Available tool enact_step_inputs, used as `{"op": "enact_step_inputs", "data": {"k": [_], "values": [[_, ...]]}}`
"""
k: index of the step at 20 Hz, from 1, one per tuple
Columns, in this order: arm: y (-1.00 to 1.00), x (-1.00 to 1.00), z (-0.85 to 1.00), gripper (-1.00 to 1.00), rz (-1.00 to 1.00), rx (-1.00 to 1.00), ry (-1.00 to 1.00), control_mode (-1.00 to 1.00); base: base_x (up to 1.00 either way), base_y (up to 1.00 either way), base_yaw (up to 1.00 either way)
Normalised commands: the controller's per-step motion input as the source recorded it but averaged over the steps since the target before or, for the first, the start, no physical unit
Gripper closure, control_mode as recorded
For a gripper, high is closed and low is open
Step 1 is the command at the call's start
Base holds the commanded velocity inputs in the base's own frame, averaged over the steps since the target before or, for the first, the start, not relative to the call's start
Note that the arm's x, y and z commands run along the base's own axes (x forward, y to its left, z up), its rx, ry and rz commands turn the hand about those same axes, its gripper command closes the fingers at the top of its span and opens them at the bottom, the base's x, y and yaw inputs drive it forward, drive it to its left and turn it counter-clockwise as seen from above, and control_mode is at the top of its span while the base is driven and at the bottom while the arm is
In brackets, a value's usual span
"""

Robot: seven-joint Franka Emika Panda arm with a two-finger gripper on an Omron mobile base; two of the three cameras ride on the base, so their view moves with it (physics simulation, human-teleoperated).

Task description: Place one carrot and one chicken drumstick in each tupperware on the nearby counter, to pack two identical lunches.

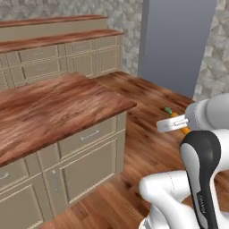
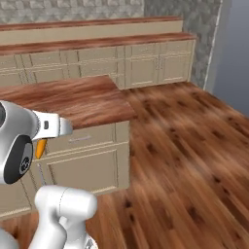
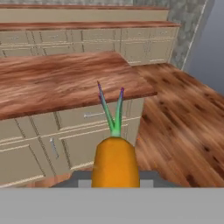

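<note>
carrot point(image 3: 115, 164) clamped in the fingers, leafy end forward, carried in the air off the near corner of the table point(image 1: 53, 109). delivery looks barely begun: no tupperware or drumstick visible on the wood top from here. beige cabinet drawers point(image 2: 92, 138) below, grey fridge panel point(image 1: 176, 42) beyond; wood floor open, nothing blocking.

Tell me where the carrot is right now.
The carrot is held in the shut pincer, green top pointing ahead, in the air over the wood floor off the corner of the near counter.
</note>
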Motion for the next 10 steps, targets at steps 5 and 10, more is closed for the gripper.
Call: {"op": "enact_step_inputs", "data": {"k": [5,10], "values": [[0.00,0.00,0.00,1.00,0.00,0.00,0.00,1.00,-0.11,1.00,0.38],[0.00,0.00,0.00,1.00,0.00,0.00,0.00,1.00,0.00,1.00,0.30]]}}
